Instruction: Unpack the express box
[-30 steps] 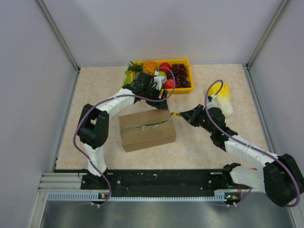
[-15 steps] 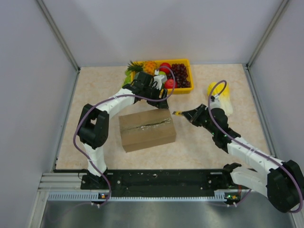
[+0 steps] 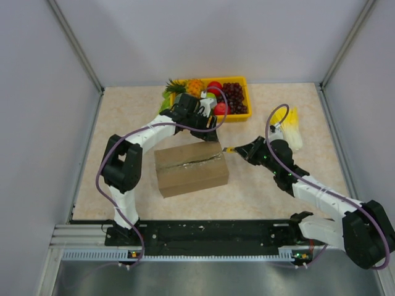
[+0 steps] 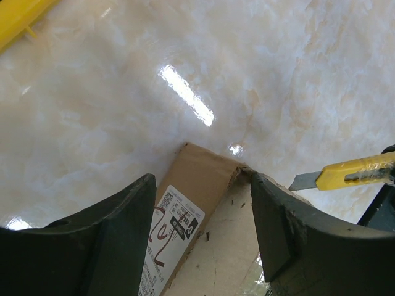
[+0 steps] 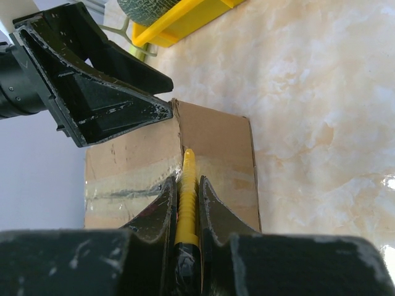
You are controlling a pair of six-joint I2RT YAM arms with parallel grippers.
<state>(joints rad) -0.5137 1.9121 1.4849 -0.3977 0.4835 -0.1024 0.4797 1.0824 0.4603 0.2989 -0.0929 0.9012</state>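
The box (image 3: 190,169) sits in the middle of the table (image 3: 265,191). Its long axis runs roughly from 9 to 3 o'clock in the top view, and the taped seam (image 3: 188,163) follows that same line along the lid. The right gripper (image 3: 242,150) is just off the box's 3 o'clock end, so the box lies at 9 o'clock from it. Its jaws are clamped on a yellow knife (image 5: 187,185). In the right wrist view the knife points across the line of the seam, with its tip at the far edge of the tape; I cannot tell whether the blade is touching. The left gripper (image 3: 212,134) hangs over the box's 1 o'clock corner with its jaws apart and nothing between them. The corner, and a white label (image 4: 176,223) on the box's side, show below the gap. The right arm looks better placed to cut, drawing the knife toward 9 o'clock. The left is nearer for steadying the box. The fruit tray (image 3: 248,98) stands apart at 12 o'clock.
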